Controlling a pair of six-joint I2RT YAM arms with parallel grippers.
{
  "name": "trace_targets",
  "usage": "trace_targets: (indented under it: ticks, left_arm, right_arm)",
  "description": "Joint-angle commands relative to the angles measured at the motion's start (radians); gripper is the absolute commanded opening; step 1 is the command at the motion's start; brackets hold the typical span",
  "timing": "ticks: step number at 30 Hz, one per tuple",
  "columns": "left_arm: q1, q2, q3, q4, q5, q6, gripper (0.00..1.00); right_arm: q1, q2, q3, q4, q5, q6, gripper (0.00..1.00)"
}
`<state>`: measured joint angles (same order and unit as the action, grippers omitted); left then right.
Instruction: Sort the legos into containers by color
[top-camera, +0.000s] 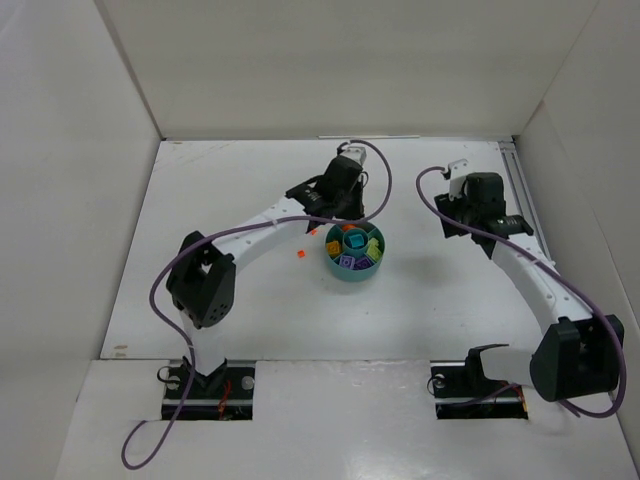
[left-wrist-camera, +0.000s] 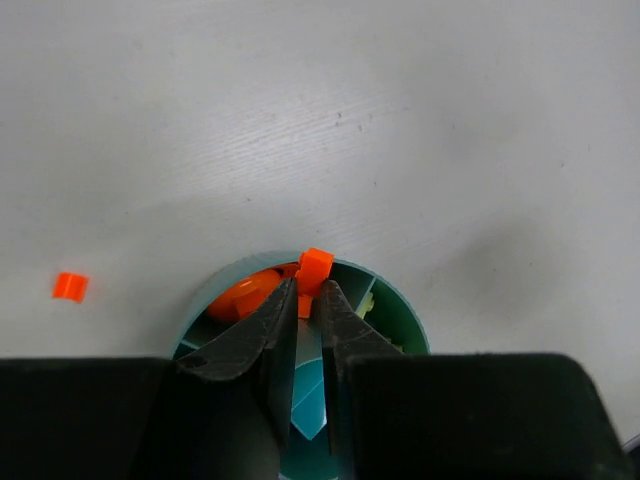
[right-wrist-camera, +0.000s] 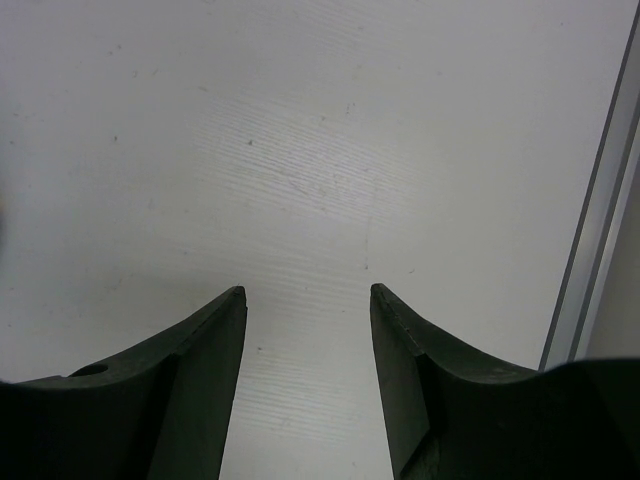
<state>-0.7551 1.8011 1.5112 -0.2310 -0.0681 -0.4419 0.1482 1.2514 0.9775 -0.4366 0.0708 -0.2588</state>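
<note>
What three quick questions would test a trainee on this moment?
1. True or false: the left gripper is shut on an orange brick above the dish.
2. Pick one: the right gripper is A) open over the table, B) holding a purple brick, C) inside the dish.
3. Fill in: two loose bricks lie on the table beside the dish; their colour is ____.
Key: 1 true; 2 A; 3 orange.

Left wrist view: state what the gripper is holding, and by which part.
The left gripper is shut on a small orange lego, pinching its lower end, over the teal dish. The right gripper is open, holding nothing.
</note>
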Motion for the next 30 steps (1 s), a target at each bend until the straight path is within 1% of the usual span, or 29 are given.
trace_targets:
  ticks: [1, 4, 9, 10, 13, 14, 18, 22, 23, 24, 26, 30]
  left_arm:
    - [-0.027, 0.033, 0.098, -0.040, 0.030, 0.040, 0.10]
    - [-0.027, 0.064, 0.116, -0.053, 0.030, 0.040, 0.10]
    - [-0.036, 0.055, 0.095, -0.053, 0.021, 0.040, 0.10]
    - [-0.036, 0.055, 0.084, -0.053, 0.021, 0.040, 0.12]
    - [-0.036, 0.055, 0.084, -0.065, 0.021, 0.049, 0.14]
    - [-0.046, 0.055, 0.084, -0.077, 0.021, 0.049, 0.16]
    - [-0.046, 0.046, 0.072, -0.087, 0.011, 0.058, 0.16]
    - [-0.046, 0.012, 0.050, -0.087, 0.011, 0.068, 0.23]
    - [-0.046, 0.012, 0.050, -0.077, 0.011, 0.068, 0.28]
    - [-0.046, 0.003, 0.050, -0.077, 0.011, 0.068, 0.30]
    - [-0.046, -0.009, 0.041, -0.077, 0.011, 0.068, 0.33]
    - [-0.046, -0.029, 0.041, -0.077, -0.016, 0.068, 0.34]
  right_arm:
    - [-0.016, -0.030, -0.005, 0.049, -0.026, 0.000, 0.58]
    - [-0.027, -0.030, -0.014, 0.049, -0.026, -0.010, 0.58]
    - [-0.036, -0.030, -0.014, 0.058, -0.045, -0.010, 0.58]
    - [-0.036, -0.030, -0.014, 0.058, -0.045, -0.010, 0.58]
    - [-0.036, -0.030, -0.023, 0.067, -0.054, -0.010, 0.58]
    - [-0.036, -0.030, -0.023, 0.067, -0.054, -0.010, 0.58]
    - [-0.036, -0.030, -0.023, 0.067, -0.054, -0.010, 0.58]
    - [-0.036, -0.030, -0.023, 0.067, -0.063, -0.010, 0.58]
    - [-0.036, -0.030, -0.023, 0.067, -0.063, -0.010, 0.58]
    - [-0.036, -0.030, -0.023, 0.067, -0.072, -0.010, 0.58]
    - [-0.036, -0.030, -0.023, 0.067, -0.072, -0.019, 0.58]
    - [-0.036, -0.040, -0.023, 0.079, -0.091, -0.043, 0.58]
